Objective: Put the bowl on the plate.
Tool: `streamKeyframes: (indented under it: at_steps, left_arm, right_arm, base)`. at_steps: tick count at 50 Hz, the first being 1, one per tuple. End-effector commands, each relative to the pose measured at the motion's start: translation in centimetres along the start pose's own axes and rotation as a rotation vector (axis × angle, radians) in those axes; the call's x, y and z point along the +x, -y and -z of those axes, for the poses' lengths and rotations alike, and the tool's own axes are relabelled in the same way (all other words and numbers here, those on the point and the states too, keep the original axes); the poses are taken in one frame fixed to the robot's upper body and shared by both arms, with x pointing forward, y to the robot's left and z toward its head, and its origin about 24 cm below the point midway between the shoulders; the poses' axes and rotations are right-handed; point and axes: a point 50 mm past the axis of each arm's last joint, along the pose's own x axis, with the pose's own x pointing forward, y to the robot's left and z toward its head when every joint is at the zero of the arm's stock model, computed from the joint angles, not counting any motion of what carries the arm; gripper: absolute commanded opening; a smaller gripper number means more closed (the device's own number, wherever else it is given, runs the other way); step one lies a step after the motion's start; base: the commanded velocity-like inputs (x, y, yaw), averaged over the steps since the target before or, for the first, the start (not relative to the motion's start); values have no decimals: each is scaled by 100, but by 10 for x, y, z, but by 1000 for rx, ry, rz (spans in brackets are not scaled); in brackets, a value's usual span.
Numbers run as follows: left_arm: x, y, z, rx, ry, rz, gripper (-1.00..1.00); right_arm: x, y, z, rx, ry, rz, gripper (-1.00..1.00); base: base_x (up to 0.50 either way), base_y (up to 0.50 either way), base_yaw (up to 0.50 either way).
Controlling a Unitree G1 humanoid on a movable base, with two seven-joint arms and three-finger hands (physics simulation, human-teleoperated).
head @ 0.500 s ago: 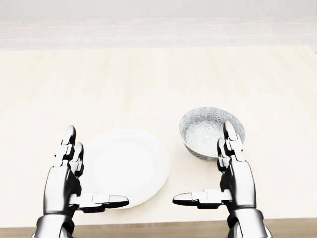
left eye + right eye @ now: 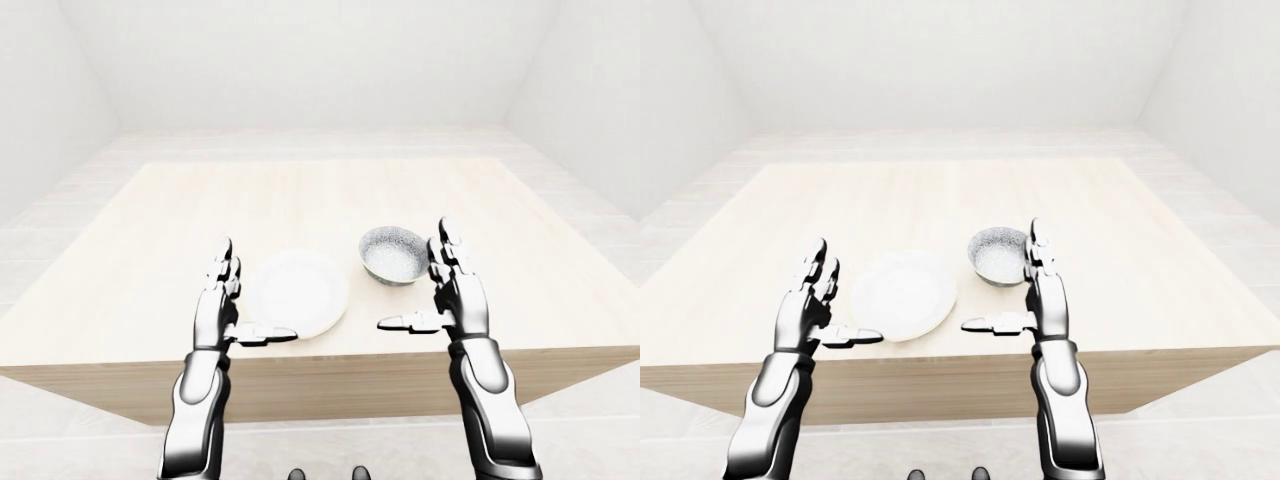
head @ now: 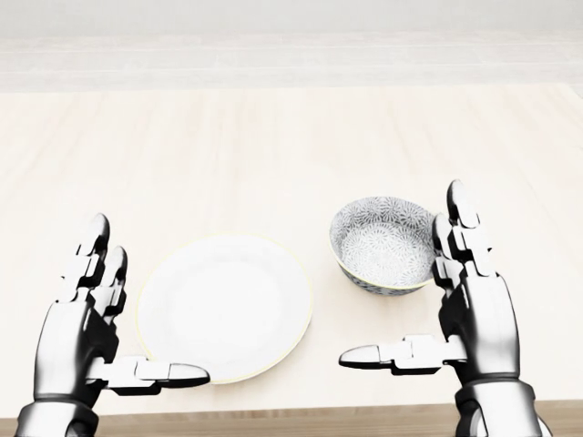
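In the head view, a white plate (image 3: 225, 305) lies flat on the light wooden table (image 3: 273, 146), low and left of centre. To its right stands a grey patterned bowl (image 3: 383, 244), upright and apart from the plate. My left hand (image 3: 150, 299) is open at the plate's left rim, its thumb pointing right over the plate's lower edge. At the bowl's right side my right hand (image 3: 401, 273) is open too, fingers (image 3: 460, 237) upright beside the rim and thumb (image 3: 392, 353) stretched left below the bowl. Neither hand holds anything.
In the left-eye view the table's near edge (image 2: 320, 365) runs just under both wrists. A pale floor (image 2: 320, 140) and white walls surround the table. Nothing else stands on the tabletop.
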Motion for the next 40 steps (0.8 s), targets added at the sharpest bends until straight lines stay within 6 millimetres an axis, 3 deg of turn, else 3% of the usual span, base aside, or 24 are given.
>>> streamKeyframes:
  at_steps: [1, 11, 34, 40]
  left_arm:
    - [-4, -12, -35, 4, 150, -11, 100]
    - [-9, -22, -50, 10, 213, -38, 100]
    - [-20, -29, -61, 24, 259, -50, 100]
    - [-23, -29, -62, 26, 263, -52, 100]
  right_arm:
    - [-6, 6, -42, -21, 179, 7, 100]
    - [-10, 11, -66, -16, 285, 20, 100]
    - [-13, 12, -69, -17, 299, 23, 100]
    - [-11, 12, -66, -17, 287, 27, 100]
  base:
    - [0, 0, 0]
    - [0, 0, 0]
    - [0, 0, 0]
    - [0, 38, 0]
